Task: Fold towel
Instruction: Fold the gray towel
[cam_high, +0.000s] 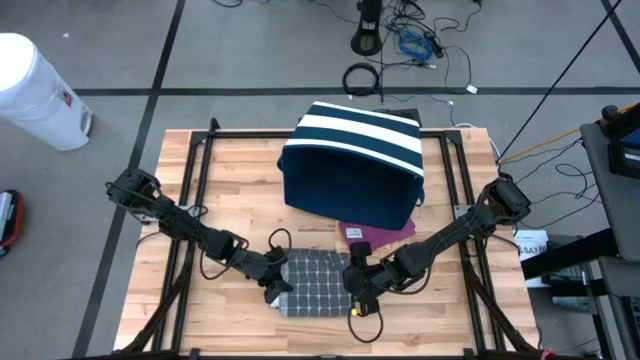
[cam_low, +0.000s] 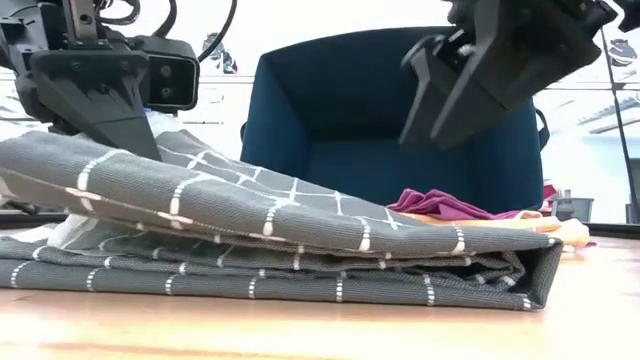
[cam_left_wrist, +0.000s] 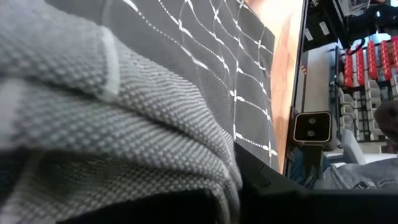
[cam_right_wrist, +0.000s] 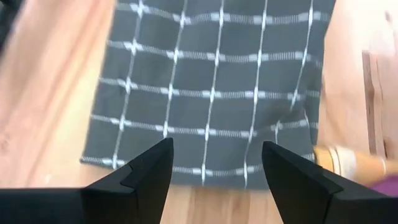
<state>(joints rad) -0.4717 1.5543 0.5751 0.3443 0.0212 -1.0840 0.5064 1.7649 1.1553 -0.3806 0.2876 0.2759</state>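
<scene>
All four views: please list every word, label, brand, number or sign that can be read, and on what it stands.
No text can be read in any view.
White cylindrical bin: a small red and white label, too small to read.
White paper sheet with dark marks beside the wooden table: print too small to read.
Grey checked towel and navy white-striped fabric basket: no writing.

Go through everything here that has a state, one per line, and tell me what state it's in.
Grey checked towel: folded in layers, flat on the table, left edge lifted.
Left claw: shut on the towel's left edge.
Right claw: open, holding nothing, above the towel's right side.
Navy striped bin: tipped on its side, opening toward the arms.
Magenta cloth: crumpled, lying at the bin's mouth.
</scene>
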